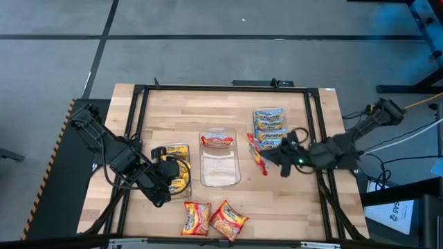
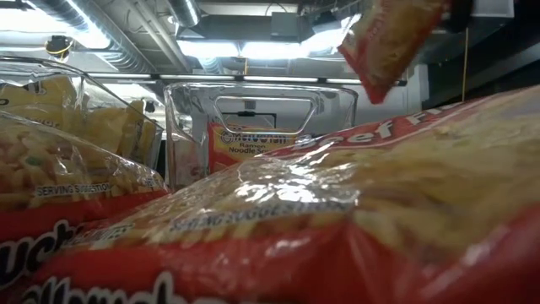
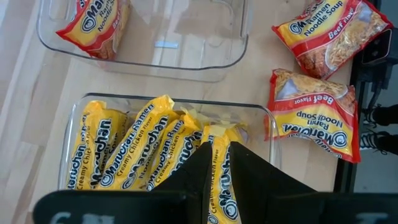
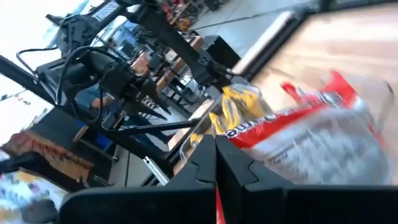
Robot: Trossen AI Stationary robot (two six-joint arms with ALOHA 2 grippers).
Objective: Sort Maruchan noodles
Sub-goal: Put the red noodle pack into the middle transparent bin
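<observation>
Filling the low view's foreground and lying closest to that lens: two loose beef packets (image 2: 337, 211), resting on the table (image 1: 277, 200) at its near edge, not yet sorted. Assessing progress from left to right. Finding the left tray (image 1: 171, 146) already carrying a row of yellow packets (image 3: 124, 155), standing on edge side by side. Finding the middle tray (image 1: 220, 173) holding only a single red-orange packet (image 1: 217, 142) at its far end, with most of its floor bare. Finding a small stack of blue-edged packets (image 1: 268, 128) lying to the right of that tray, in a clear tray of their own. Judging the yellow group as nearly complete and the red-orange group as barely begun, with the two loose beef packets waiting for pickup. Checking the grippers next. Positioning the left gripper (image 3: 216, 152) over the near end of the left tray, fingers drawn almost together and empty, well above the yellow packets. Carrying with the right gripper (image 4: 216, 149), between the middle tray and the blue-edged stack, fingers closed tight on the edge of a red packet (image 4: 311, 118) hanging clear of the table.
</observation>
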